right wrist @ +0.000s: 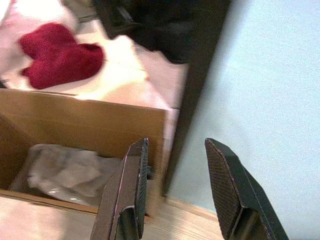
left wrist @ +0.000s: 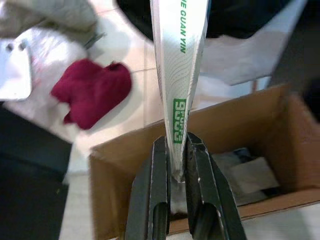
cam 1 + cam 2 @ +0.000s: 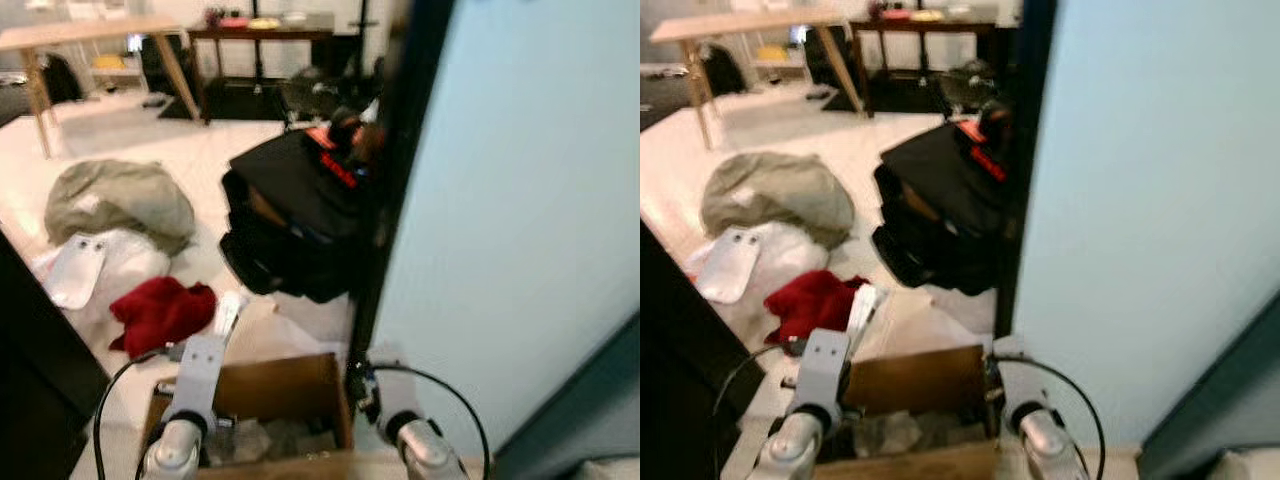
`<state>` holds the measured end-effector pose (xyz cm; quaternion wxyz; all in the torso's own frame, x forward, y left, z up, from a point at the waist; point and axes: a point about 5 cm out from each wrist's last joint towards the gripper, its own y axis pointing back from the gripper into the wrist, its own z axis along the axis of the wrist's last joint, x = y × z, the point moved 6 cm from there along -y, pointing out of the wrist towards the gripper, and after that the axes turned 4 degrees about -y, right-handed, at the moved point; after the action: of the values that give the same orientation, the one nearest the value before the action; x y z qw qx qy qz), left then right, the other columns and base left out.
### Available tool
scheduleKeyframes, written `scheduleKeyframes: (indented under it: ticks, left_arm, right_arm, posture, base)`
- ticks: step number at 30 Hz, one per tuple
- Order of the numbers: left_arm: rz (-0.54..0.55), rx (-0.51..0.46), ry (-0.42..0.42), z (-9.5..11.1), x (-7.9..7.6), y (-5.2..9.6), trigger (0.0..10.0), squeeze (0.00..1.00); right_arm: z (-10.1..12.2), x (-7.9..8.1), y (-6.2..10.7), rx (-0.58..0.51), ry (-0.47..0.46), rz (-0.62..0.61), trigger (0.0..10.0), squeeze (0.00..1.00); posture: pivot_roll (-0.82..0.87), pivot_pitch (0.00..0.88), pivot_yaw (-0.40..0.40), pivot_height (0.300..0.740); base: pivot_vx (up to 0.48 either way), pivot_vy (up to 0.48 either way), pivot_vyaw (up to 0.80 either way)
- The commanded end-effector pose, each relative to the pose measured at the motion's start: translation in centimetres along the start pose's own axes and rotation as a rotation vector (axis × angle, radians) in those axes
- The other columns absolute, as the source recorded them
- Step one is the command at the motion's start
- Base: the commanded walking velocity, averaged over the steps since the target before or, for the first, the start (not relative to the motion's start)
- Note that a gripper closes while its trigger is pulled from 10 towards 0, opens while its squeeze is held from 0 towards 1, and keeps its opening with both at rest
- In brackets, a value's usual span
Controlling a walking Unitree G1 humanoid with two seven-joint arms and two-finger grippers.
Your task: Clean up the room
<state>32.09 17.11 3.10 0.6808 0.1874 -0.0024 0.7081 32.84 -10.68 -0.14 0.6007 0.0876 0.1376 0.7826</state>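
White packet [image 2: 179, 65] pinched in left claw [image 2: 178, 165], above cardboard box [image 2: 125, 150], seemingly.

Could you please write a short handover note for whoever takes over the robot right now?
Left gripper: shut on a flat white packet with green print, held above the open cardboard box.
Right gripper: open, holding nothing, beside the box near the pale blue panel.
Done: crumpled wrapping already lies in the box.
Left: drop the packet in; on the floor remain the red cloth, white bag, grey-green bundle and black bag.
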Motion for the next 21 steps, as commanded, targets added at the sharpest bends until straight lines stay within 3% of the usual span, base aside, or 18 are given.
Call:
scheduleKeyframes:
  ticks: [1, 8, 11, 13, 15, 18, 20, 21]
  left_arm:
    - [0.02, 0.015, -0.012, -0.4, 0.4, 0.0, 10.0, 0.0]
    - [0.041, 0.045, -0.028, -1.0, 0.9, -0.3, 10.0, 0.0]
    - [0.011, 0.056, -0.087, -1.2, 0.8, -0.5, 10.0, 0.0]
    - [-0.048, 0.084, -0.188, -2.0, 0.5, -0.7, 10.0, 0.0]
    - [-0.067, 0.101, -0.229, -2.5, 0.5, -0.8, 10.0, 0.0]
    - [-0.074, 0.146, -0.33, -3.6, 1.4, -0.9, 10.0, 0.0]
    - [-0.074, 0.146, -0.33, -3.6, 1.4, -0.9, 10.0, 0.0]
    - [-0.049, 0.176, -0.374, -4.2, 2.5, -0.9, 10.0, 0.0]
  right_arm:
    - [-0.1, 0.9, -0.2, 0.007, -0.008, 0.025, 10.0, 0.0]
    - [0.0, 1.6, -1.0, 0.046, 0.017, 0.087, 10.0, 0.0]
    - [-0.5, 2.3, -1.4, 0.106, 0.055, 0.152, 10.0, 0.0]
    - [-1.1, 2.8, -1.7, 0.166, 0.129, 0.211, 10.0, 0.0]
    - [-1.3, 2.9, -1.8, 0.184, 0.157, 0.227, 10.0, 0.0]
    - [-1.5, 3.1, -2.1, 0.215, 0.216, 0.254, 10.0, 0.0]
    - [-1.5, 3.1, -2.1, 0.215, 0.216, 0.254, 10.0, 0.0]
    - [-1.6, 3.0, -2.2, 0.228, 0.238, 0.26, 10.0, 0.0]
  posture:
    - [0.01, 0.092, -0.005, 0.74]
    - [0.01, 0.104, -0.01, 0.74]
    - [0.01, 0.111, -0.012, 0.74]
    - [0.01, 0.136, -0.017, 0.74]
    - [0.01, 0.142, -0.019, 0.74]
    - [0.0, 0.159, -0.023, 0.74]
    - [0.0, 0.159, -0.023, 0.74]
    - [0.01, 0.168, -0.03, 0.74]
  base:
    - [0.0, 0.0, 0.0]
    - [0.0, 0.0, 0.0]
    - [0.0, 0.0, 0.0]
    - [0.0, 0.0, 0.0]
    - [0.0, 0.0, 0.0]
    - [0.0, 0.0, 0.0]
    - [0.0, 0.0, 0.0]
    - [0.0, 0.0, 0.0]
